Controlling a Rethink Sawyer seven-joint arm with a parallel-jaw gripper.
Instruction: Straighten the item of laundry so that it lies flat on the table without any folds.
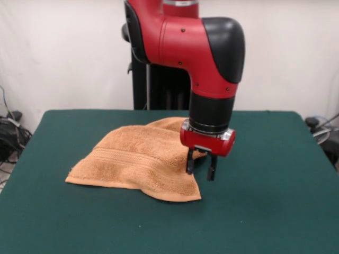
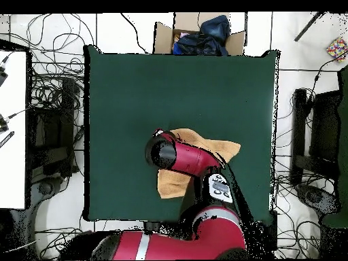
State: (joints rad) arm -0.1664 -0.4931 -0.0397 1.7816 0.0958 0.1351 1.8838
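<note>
The towel [image 1: 139, 162] lies folded over itself around the middle of the table [image 1: 265, 211], a striped band running across its upper layer. The gripper [image 1: 201, 170] hangs at the towel's right edge in the front view, fingers parted and holding nothing. A pinch here could catch both layers and drag the whole bundle instead of opening the fold. Bare green felt lies all around, widest toward the near edge and right, leaving room to pull the cloth out flat.
</note>
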